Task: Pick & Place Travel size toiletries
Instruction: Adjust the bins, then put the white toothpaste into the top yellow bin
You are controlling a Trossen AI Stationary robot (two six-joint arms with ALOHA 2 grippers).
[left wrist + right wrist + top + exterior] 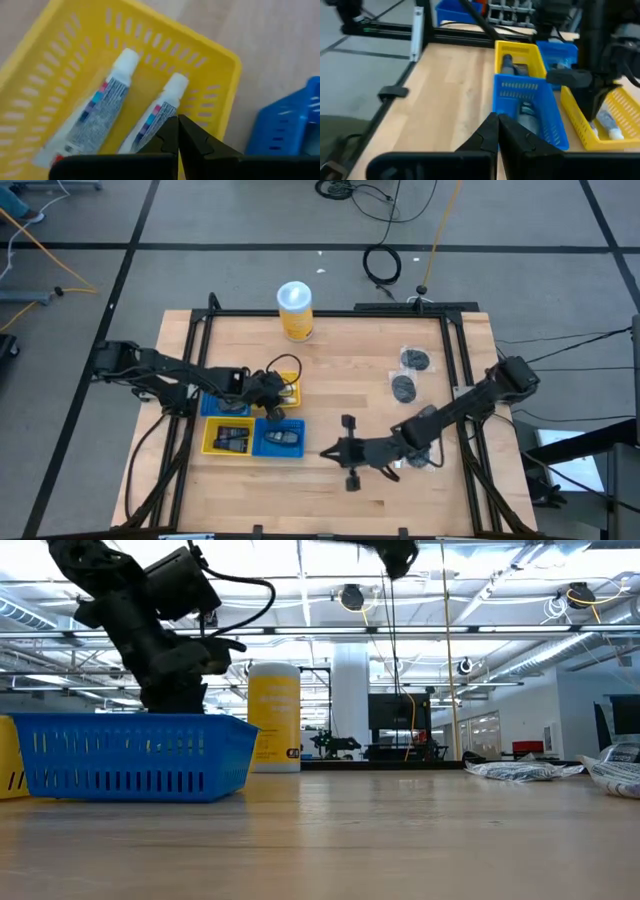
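Left gripper hovering over yellow tray, jaws pressed together, nothing held; two toothpaste tubes lying inside. Lift straight up, clear of tray wall. Right gripper moving beside tray cluster, jaws likewise closed, empty

We record a tall yellow canister with a white lid upright near the wooden table's far edge. Yellow and blue trays are grouped at left. Black cables lie on the floor beyond.
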